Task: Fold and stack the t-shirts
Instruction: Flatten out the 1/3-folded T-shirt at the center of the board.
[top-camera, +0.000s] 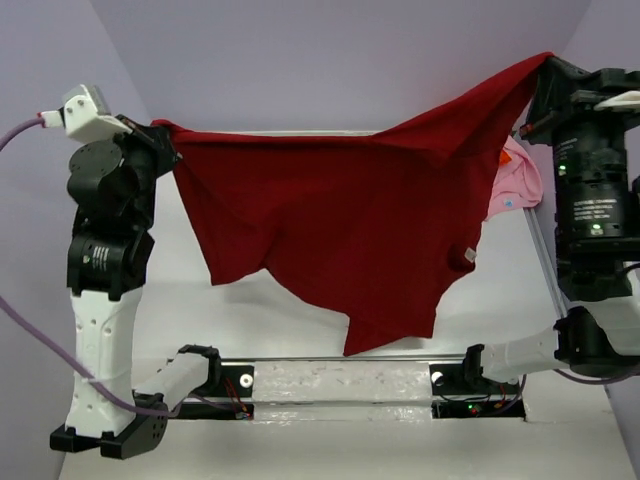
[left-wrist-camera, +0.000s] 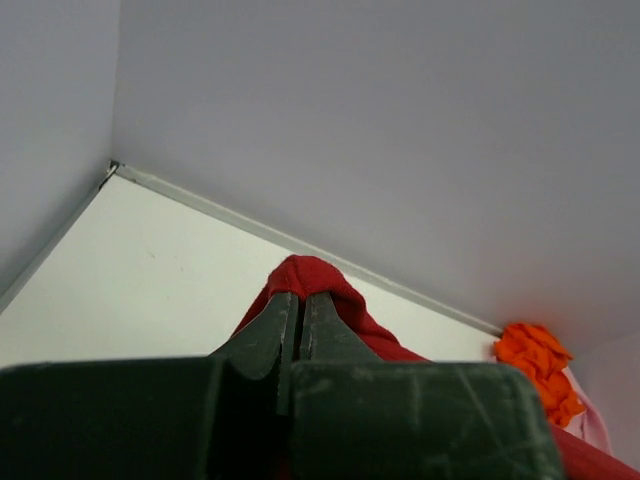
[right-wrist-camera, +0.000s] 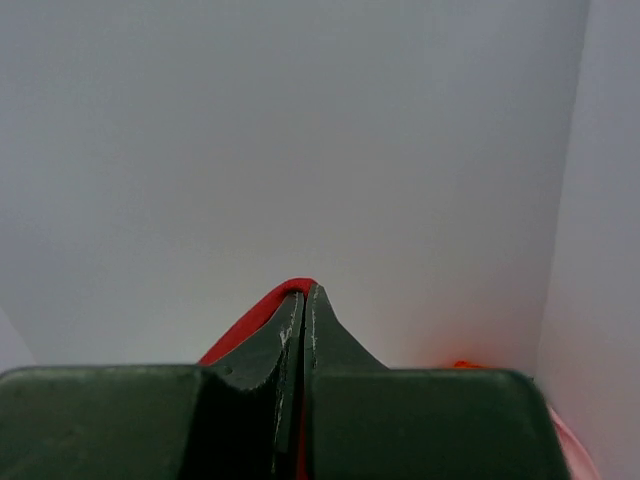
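Dark red t-shirt (top-camera: 340, 220) hanging between my arms.
Left gripper (left-wrist-camera: 300, 305) and right gripper (right-wrist-camera: 305, 300) each pinch its edge; pink t-shirt (top-camera: 520, 175) at three o'clock.

shirt (top-camera: 340, 220) between left hand (left-wrist-camera: 300, 298), right hand (right-wrist-camera: 303, 292), above table (top-camera: 200, 320); other shirts (top-camera: 522, 178) behind, right.

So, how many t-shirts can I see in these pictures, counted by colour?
dark red t-shirt: 1
orange t-shirt: 1
light pink t-shirt: 1
Total: 3
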